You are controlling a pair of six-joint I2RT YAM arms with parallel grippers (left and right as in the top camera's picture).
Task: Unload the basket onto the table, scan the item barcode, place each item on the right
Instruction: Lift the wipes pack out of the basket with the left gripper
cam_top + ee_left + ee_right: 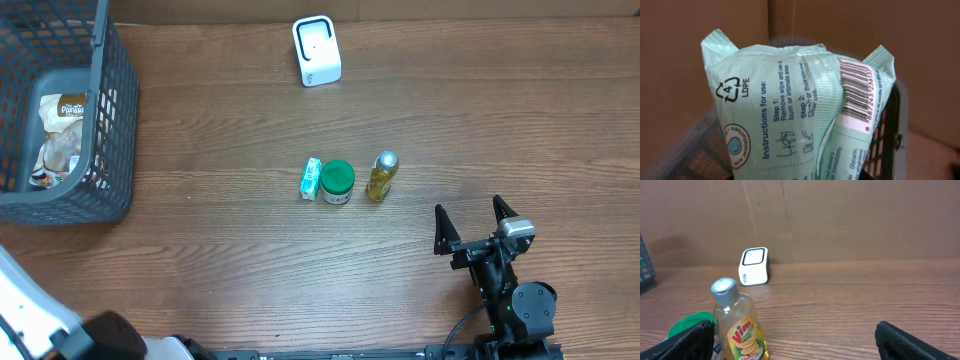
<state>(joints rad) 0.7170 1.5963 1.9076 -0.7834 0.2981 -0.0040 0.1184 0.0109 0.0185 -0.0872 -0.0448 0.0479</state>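
Observation:
The item is a mint-green wipes packet [790, 115] that fills the left wrist view, rising from the bottom edge where my left gripper's fingers are hidden under it. Its barcode [856, 92] faces the wrist camera at the upper right. The left gripper is shut on this packet. The white scanner [316, 50] stands at the table's back centre and shows as a small white box [754, 266] in the right wrist view. My right gripper [470, 228] rests open near the front right, nothing between its fingers [910, 342].
A dark mesh basket [112, 120] at the back left holds a snack bag [62, 125]; its mesh [885, 145] shows behind the packet. A teal packet [311, 179], green-lidded jar [337, 182] and yellow Vim bottle [381, 176] stand mid-table. A cardboard wall closes the back.

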